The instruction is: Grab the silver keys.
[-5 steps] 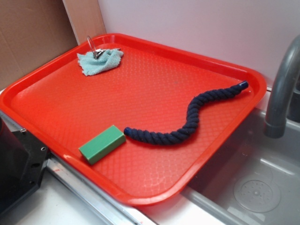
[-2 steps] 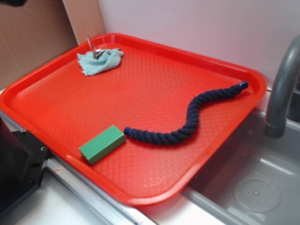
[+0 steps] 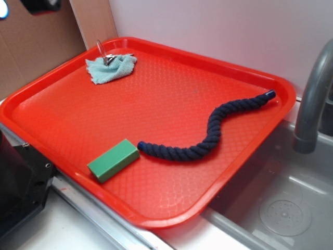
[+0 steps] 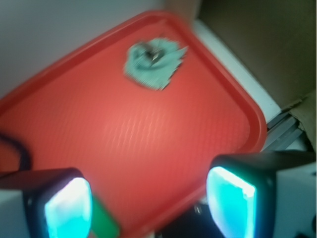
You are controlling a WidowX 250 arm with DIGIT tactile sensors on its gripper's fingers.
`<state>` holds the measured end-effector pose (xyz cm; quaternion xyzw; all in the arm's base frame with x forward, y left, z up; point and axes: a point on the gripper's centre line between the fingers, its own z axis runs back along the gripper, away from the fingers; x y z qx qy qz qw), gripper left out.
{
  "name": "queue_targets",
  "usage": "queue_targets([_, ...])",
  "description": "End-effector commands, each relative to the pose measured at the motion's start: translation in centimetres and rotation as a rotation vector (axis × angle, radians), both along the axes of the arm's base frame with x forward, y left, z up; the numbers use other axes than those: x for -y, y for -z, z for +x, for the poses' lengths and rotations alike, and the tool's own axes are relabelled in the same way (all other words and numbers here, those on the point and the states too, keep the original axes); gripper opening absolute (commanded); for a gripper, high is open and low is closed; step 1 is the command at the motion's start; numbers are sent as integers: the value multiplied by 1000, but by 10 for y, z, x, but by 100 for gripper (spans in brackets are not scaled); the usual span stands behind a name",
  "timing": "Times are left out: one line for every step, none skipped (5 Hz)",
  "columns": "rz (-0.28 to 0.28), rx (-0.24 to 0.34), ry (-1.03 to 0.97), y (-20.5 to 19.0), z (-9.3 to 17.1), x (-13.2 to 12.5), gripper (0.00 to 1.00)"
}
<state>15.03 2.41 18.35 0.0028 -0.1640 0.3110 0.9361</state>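
The silver keys [image 3: 108, 56] lie on a small light-teal cloth [image 3: 111, 69] at the far left corner of the red tray [image 3: 62, 112], their wire ring standing up. In the wrist view the keys [image 4: 150, 53] show blurred on the cloth [image 4: 153, 64] near the tray's far corner. My gripper [image 4: 151, 208] is open and empty, high above the tray's near left part, far from the keys. Only a dark bit of it shows at the exterior view's top left edge [image 3: 41, 5].
A green block [image 3: 113, 160] lies near the tray's front left. A dark blue rope [image 3: 208, 133] snakes across the right part. A grey faucet [image 3: 312, 104] and sink [image 3: 276, 198] are at right. A cardboard wall [image 3: 36, 47] stands at left.
The gripper has come into the exterior view at the top left edge; one second ago it was out of view. Nothing on the tray has moved.
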Motion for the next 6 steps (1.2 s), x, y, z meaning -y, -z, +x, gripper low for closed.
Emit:
queue_targets([32, 52, -183, 43, 62, -45, 100])
queue_targets([53, 38, -255, 65, 82, -70, 100])
queue_targets([90, 22, -295, 81, 93, -92, 100])
queue_targets([76, 1, -306, 95, 109, -106, 100])
queue_targets([114, -12, -302, 104, 123, -112, 100])
queue_targets([79, -55, -281, 114, 134, -115, 100])
